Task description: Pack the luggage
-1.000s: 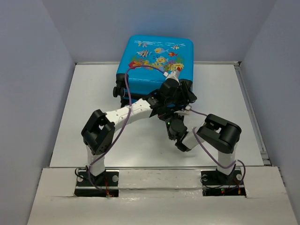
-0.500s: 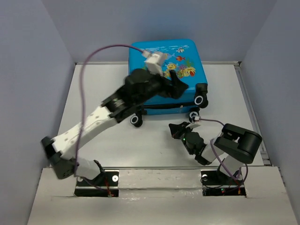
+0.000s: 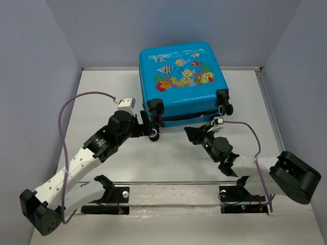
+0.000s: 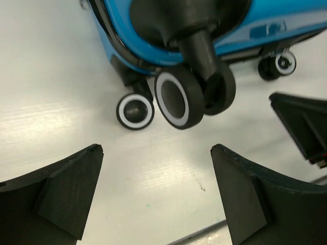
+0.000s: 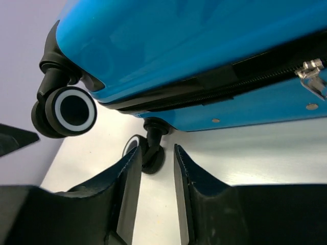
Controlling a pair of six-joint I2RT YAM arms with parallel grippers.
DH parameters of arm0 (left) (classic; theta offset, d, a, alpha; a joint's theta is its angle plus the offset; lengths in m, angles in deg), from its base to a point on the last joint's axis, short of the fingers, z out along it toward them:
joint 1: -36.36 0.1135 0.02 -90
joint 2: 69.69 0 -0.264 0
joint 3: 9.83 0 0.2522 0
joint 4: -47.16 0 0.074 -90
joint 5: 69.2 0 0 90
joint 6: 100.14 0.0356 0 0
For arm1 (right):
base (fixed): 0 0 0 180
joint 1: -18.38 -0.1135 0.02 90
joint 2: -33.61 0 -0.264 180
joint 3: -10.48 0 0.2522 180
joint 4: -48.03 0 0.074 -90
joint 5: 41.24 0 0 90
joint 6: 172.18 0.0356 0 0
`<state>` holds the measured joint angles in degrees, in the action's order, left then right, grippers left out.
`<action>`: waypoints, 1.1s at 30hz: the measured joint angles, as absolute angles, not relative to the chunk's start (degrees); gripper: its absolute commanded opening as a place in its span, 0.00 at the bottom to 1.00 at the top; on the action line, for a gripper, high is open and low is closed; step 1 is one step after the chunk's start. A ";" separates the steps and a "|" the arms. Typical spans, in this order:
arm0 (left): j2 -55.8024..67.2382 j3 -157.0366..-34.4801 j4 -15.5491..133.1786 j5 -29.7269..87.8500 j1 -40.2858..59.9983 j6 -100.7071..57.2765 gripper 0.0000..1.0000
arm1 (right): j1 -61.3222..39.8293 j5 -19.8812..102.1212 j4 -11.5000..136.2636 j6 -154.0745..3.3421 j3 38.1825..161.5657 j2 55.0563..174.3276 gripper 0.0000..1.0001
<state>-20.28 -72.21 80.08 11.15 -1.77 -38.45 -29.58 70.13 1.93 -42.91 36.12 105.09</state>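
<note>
We had our left gripper close to the luggage (image 3: 179, 81), lying closed at the far middle of the table (image 3: 102, 102) (wheels (image 3: 155, 105) now toward us). Our left gripper (image 4: 156, 149) was spread wide, the right gripper (image 5: 156, 151) barely parted, both empty; packing looked done.

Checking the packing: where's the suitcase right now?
Top view: the suitcase lies flat at the table's far centre, wheels facing the left gripper and right gripper.

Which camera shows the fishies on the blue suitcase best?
The top view: the luggage shows its whole fish print there. Both wrist views catch only blue shell and wheels, no fish.
</note>
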 measured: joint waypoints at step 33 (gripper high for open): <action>-4.54 -68.45 57.13 22.43 -0.94 -48.88 0.06 | -17.59 67.28 59.26 -58.35 60.42 98.78 0.63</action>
<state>-4.54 -68.45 57.13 22.43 -0.94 -48.88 -17.59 67.28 59.26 -58.35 60.42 98.78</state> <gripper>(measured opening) 0.598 0.636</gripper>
